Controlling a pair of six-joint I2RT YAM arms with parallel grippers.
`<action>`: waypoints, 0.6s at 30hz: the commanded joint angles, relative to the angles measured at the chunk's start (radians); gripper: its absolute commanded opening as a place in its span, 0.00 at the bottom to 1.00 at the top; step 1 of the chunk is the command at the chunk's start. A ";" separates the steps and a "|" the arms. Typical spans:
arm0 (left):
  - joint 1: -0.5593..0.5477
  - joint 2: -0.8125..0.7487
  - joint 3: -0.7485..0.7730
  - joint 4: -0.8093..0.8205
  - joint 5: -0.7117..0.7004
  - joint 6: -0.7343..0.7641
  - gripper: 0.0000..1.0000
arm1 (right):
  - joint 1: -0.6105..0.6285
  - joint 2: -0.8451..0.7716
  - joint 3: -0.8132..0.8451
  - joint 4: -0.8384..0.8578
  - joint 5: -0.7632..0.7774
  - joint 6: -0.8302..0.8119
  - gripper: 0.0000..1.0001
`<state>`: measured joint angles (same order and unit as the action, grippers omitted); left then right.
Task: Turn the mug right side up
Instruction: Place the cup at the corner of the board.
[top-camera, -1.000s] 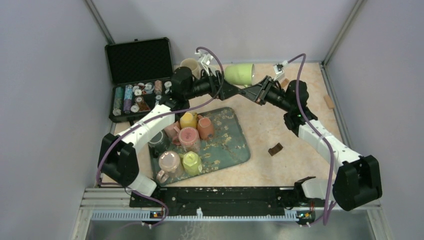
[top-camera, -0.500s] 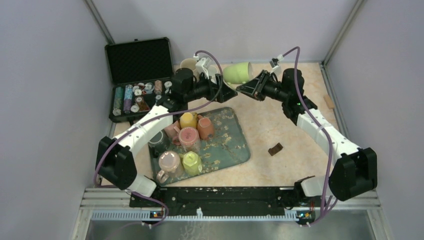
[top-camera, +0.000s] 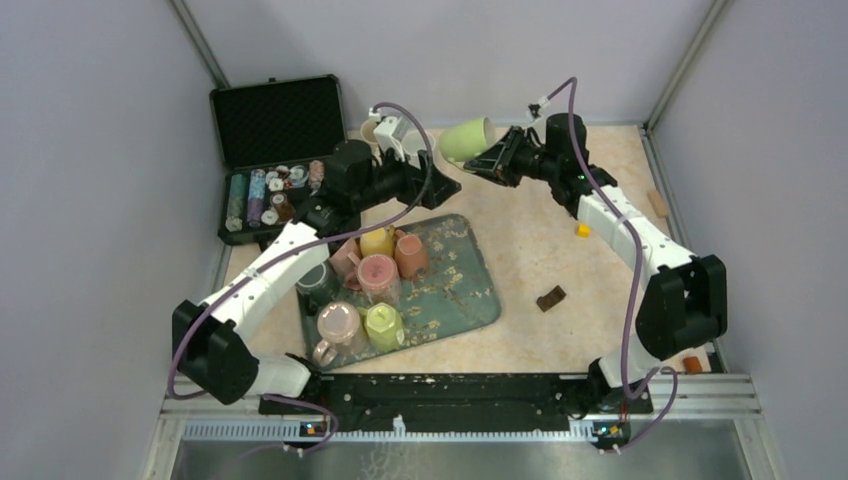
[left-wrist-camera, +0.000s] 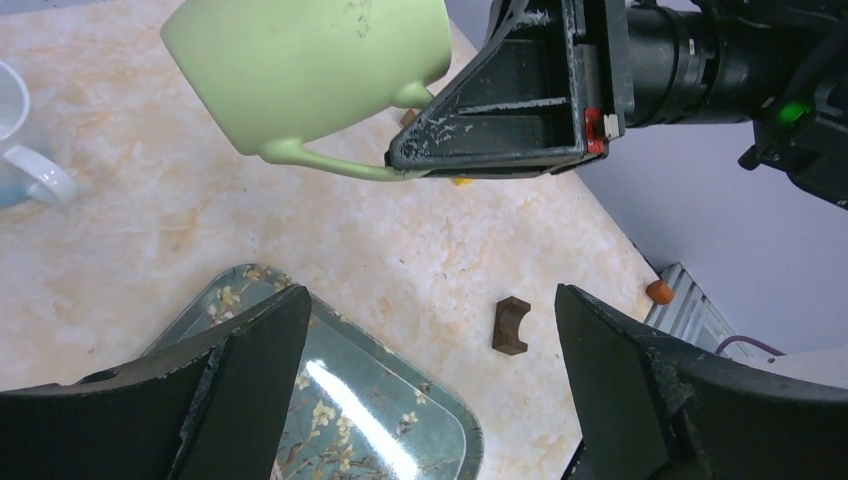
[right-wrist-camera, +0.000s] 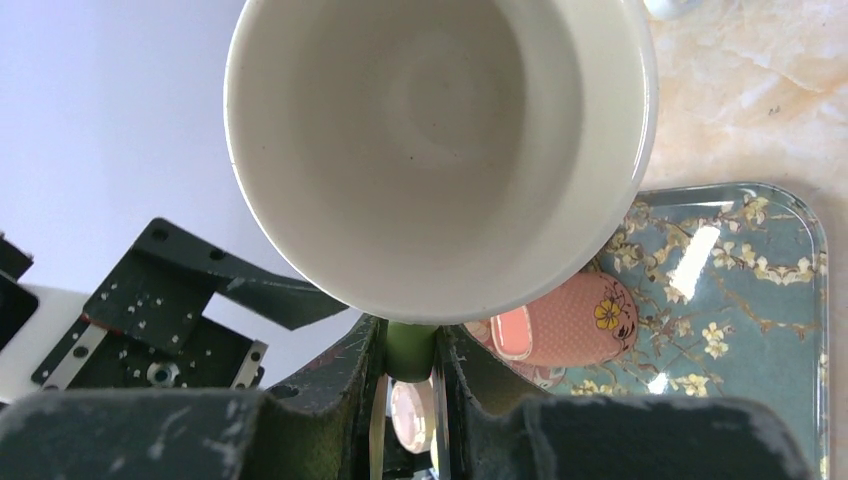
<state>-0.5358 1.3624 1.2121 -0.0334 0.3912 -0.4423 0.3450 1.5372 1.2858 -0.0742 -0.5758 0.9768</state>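
From above, the pale green ceramic mug (top-camera: 465, 138) lies on its side over the far middle of the table, its mouth turned right towards the right gripper (top-camera: 492, 160), which is clamped on its handle. The left gripper (top-camera: 447, 186) sits just left of and nearer than the mug, with its jaws spread wide and holding nothing. Nearer lies a teal flowered metal tray (top-camera: 462, 295) bearing several mugs. A black foam-lined case (top-camera: 275, 120) stands open at far left.

In the left wrist view, the mug hangs above the marble tabletop with its thin handle pinched at the right gripper's tip. A small brown block (left-wrist-camera: 510, 325) lies on the table.

The right wrist view looks straight into the mug's white interior, with the green handle squeezed between the fingers (right-wrist-camera: 460, 365). A pink flowered mug (right-wrist-camera: 575, 320) rests upside down on the tray beyond.
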 joint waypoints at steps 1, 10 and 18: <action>-0.002 -0.045 -0.024 -0.010 -0.027 0.029 0.99 | 0.009 0.029 0.128 0.041 -0.013 -0.011 0.00; 0.001 -0.063 -0.033 -0.017 -0.028 0.038 0.99 | 0.008 0.115 0.275 -0.030 -0.013 -0.011 0.00; 0.002 -0.066 -0.028 -0.016 -0.027 0.043 0.99 | 0.008 0.176 0.372 -0.077 -0.013 -0.011 0.00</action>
<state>-0.5358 1.3331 1.1820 -0.0769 0.3717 -0.4160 0.3450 1.7061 1.5536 -0.2131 -0.5694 0.9760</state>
